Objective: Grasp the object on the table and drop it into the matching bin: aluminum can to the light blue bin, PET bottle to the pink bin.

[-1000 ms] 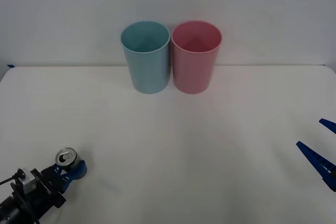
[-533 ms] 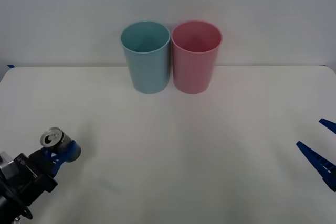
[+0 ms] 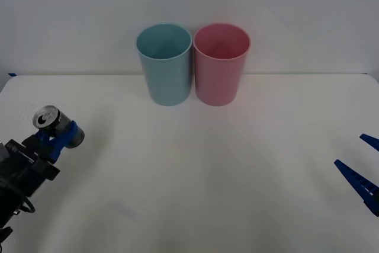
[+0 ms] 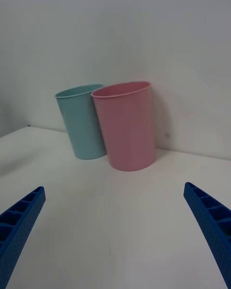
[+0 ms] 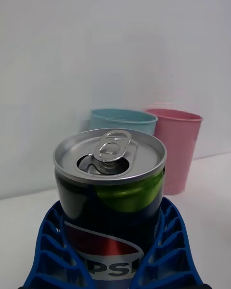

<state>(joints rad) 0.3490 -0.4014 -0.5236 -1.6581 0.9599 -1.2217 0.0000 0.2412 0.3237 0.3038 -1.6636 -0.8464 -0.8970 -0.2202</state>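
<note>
The aluminum can [image 3: 50, 121], silver-topped with a dark side, hangs above the table [image 3: 195, 176] at the far left, held upright in my left gripper [image 3: 59, 136], which is shut on it. In the left wrist view the can [image 5: 109, 193] stands between the blue fingers [image 5: 166, 241], its pull-tab top opened. The light blue bin [image 3: 164, 63] and the pink bin [image 3: 221, 63] stand side by side at the table's back centre, well to the right of and beyond the can. My right gripper [image 3: 362, 167] rests open at the right edge, its fingers [image 4: 19, 221] spread wide.
A white wall rises right behind the two bins. Bare white tabletop stretches between the raised can and the bins, and across to the right gripper.
My left gripper has lifted the can off the table, carrying it up and a little to the left. The right arm has not moved.
</note>
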